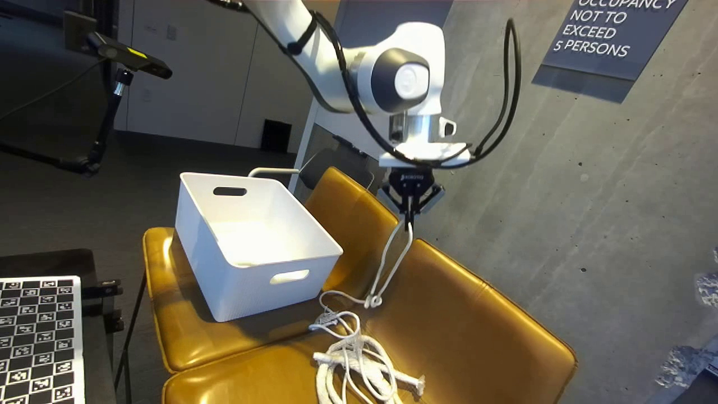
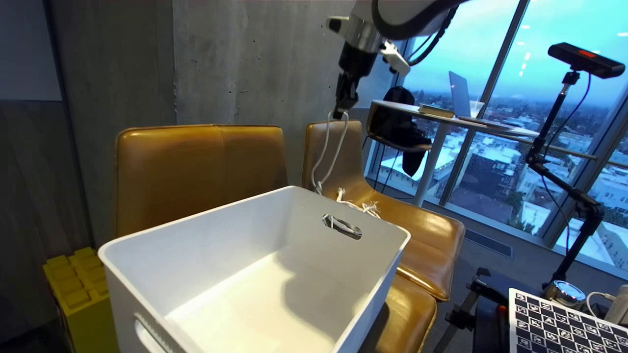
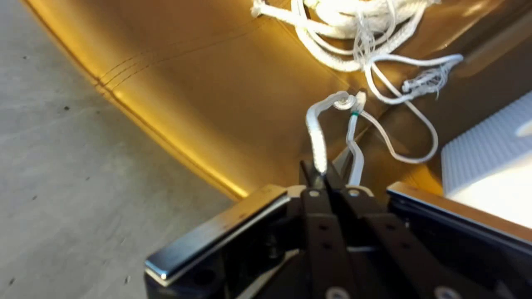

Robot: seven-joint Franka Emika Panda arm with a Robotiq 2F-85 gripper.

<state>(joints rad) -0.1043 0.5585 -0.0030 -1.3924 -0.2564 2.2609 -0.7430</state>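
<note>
- Over a tan chair [image 1: 471, 325]: cord [image 3: 317, 137], white and thin, hanging as a loop gathered by a knot [image 1: 373, 301]; beyond the knot it is trailing toward rope [image 1: 367, 365] lying in loose coils on the seat. Whether cord and rope are joining cannot be told.
- Gripper [image 1: 409, 223]: fingertips standing narrow, pinching the top of the loop.
- Handling, as judged: cord is looking light, limp and hard to damage, perhaps slipping under a weak pinch. Loop top is offering a good hold, the knot serving as a stop; frayed ends are seeming poor to grip. Rope is looking thicker and heavier.
- Bin [image 1: 263, 294]: white, standing on the adjoining chair [image 1: 167, 314], just beside the coils; rope is showing through its slot [image 2: 342, 226].
- Obstructions: bin sides are standing beside the coils; backrests are standing close to the loop, a concrete wall [image 1: 505, 185] behind them.
- Farther out: checkered board [image 1: 39, 336] lying flat, camera [image 1: 129, 54] sitting on a stand, sign [image 1: 594, 47] showing on the wall.
</note>
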